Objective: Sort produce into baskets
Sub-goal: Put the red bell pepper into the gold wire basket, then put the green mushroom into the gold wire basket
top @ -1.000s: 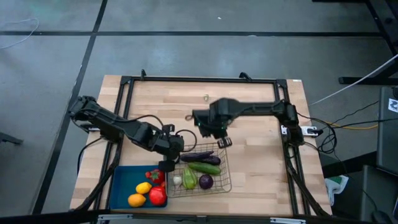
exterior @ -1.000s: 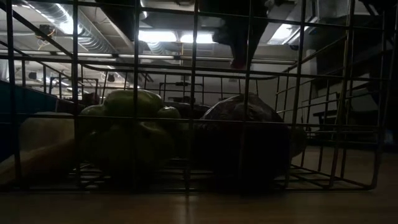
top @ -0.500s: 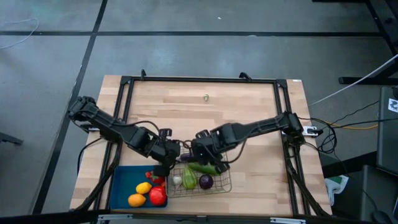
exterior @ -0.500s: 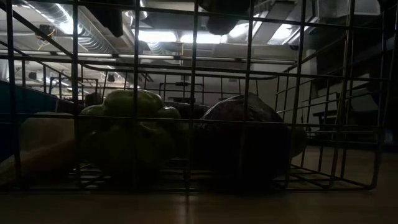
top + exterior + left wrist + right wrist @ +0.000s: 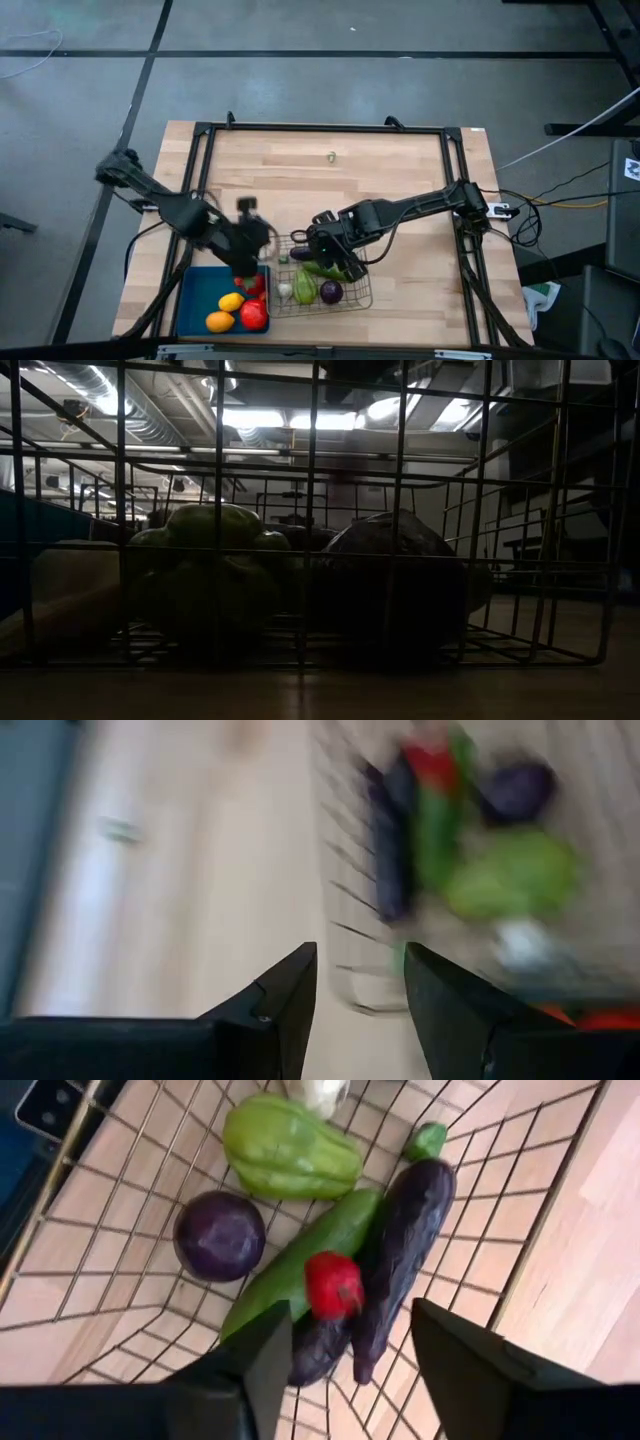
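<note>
Two baskets are seen on the table (image 5: 400,180): a blue tray (image 5: 196,300) and, touching it, a wire basket (image 5: 355,295). Counted in the wire basket: one pepper (image 5: 290,1146), one round purple vegetable (image 5: 219,1235), one cucumber (image 5: 310,1255), two eggplants (image 5: 405,1255), one small red piece (image 5: 333,1284), one garlic (image 5: 315,1092). No writing is legible. The right gripper (image 5: 345,1345) is held open above the wire basket, the red piece released from its fingers. The left gripper (image 5: 360,985) is parted and empty beside the wire basket.
</note>
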